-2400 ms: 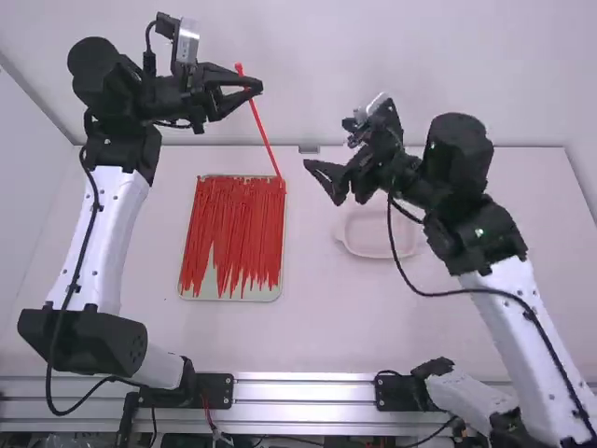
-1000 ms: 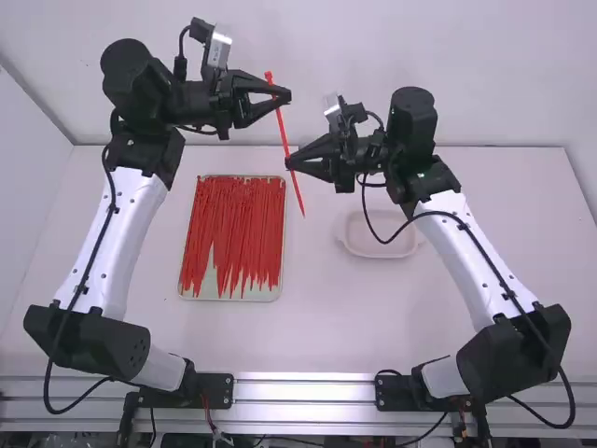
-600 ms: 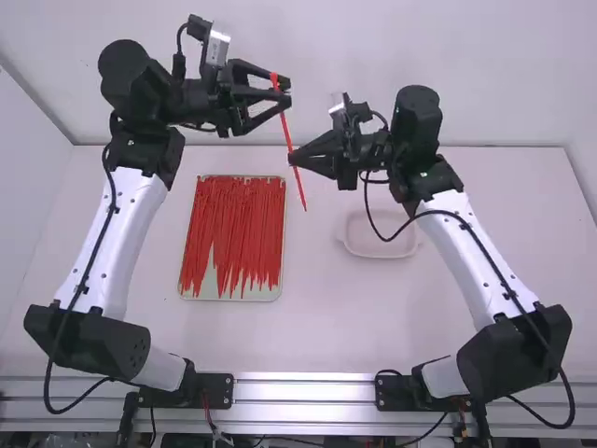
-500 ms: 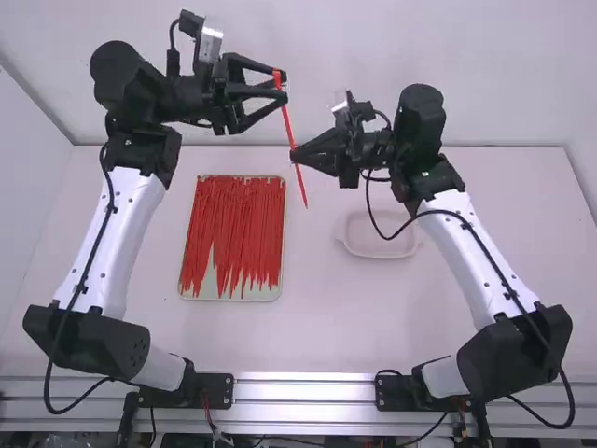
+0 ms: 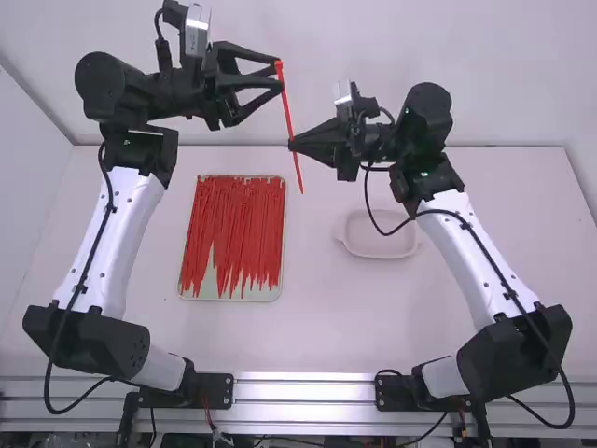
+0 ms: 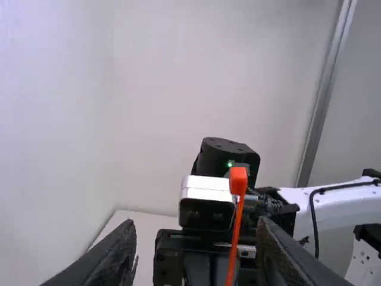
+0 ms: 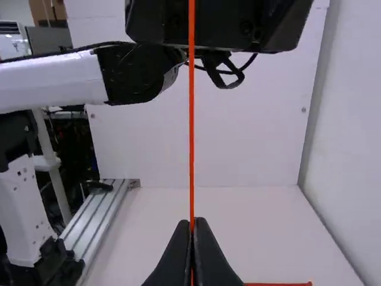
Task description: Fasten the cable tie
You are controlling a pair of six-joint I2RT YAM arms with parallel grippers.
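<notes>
Presumably to keep both ends free for looping, right gripper pinches the red cable tie mid-length, left gripper gaping wide around its head.

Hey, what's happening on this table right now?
Two robot arms are handling one red cable tie in the air above the table. The right gripper is shut on its strap, holding it nearly upright. The left gripper is open, fingers spread either side of the tie's head. The tie is not yet looped. More red ties lie on a tray below, a white dish beside it.
</notes>
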